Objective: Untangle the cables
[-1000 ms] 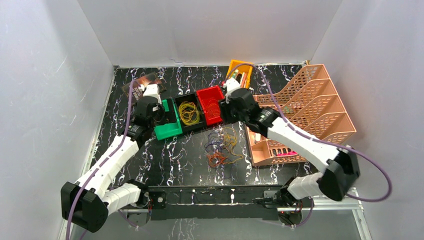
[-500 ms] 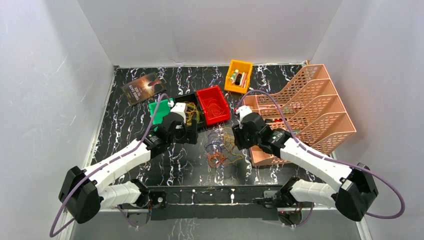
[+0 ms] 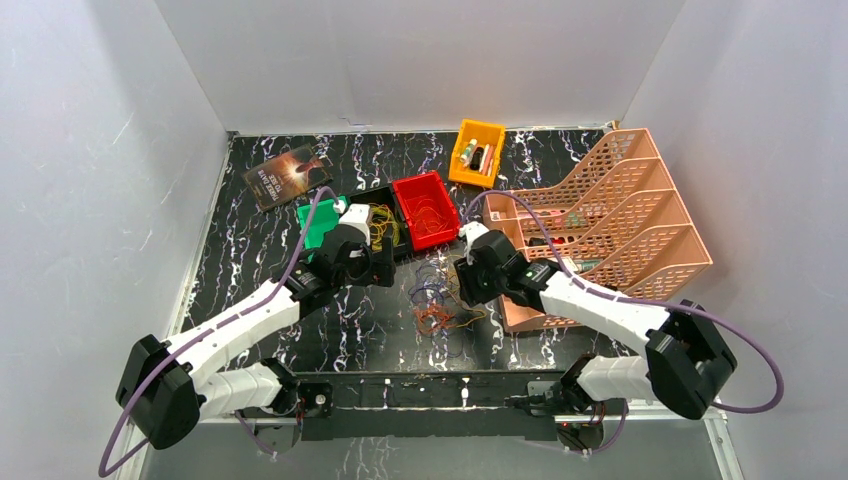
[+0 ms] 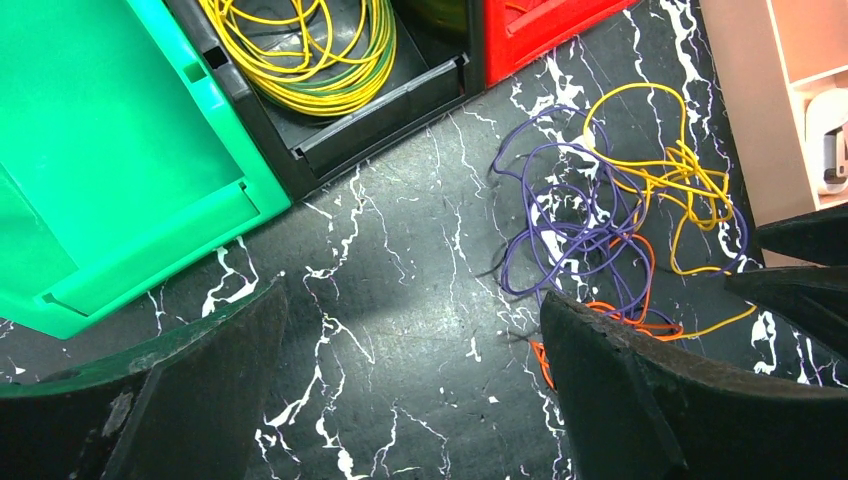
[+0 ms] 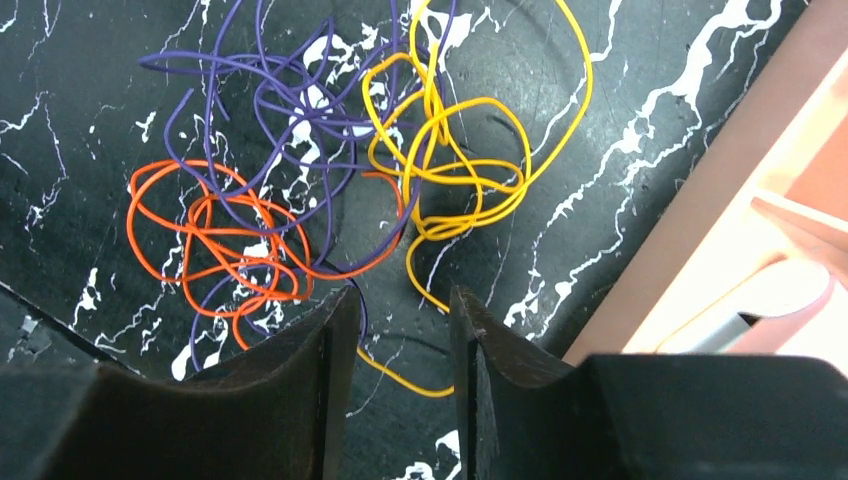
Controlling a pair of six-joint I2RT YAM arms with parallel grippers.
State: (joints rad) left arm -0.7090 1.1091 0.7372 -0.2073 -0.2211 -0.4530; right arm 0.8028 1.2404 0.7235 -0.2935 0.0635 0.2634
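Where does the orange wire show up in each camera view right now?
Top external: the orange wire lies at the table's centre, at the near end of the tangle.
Left wrist: the orange wire is at lower right, partly hidden.
Right wrist: the orange wire is a dense coil left of centre.
Shared landmark: the peach file tray, on the right side in all three views.

I count four bins: green [image 4: 120, 170], black [image 4: 380, 130], red [image 3: 402, 205], orange [image 3: 480, 125]. One book [image 3: 288, 175], one rack [image 3: 640, 200], one tangle of cables [image 5: 300, 120] in three colours. Two hands: left hand [image 4: 410, 300], right hand [image 5: 400, 300].
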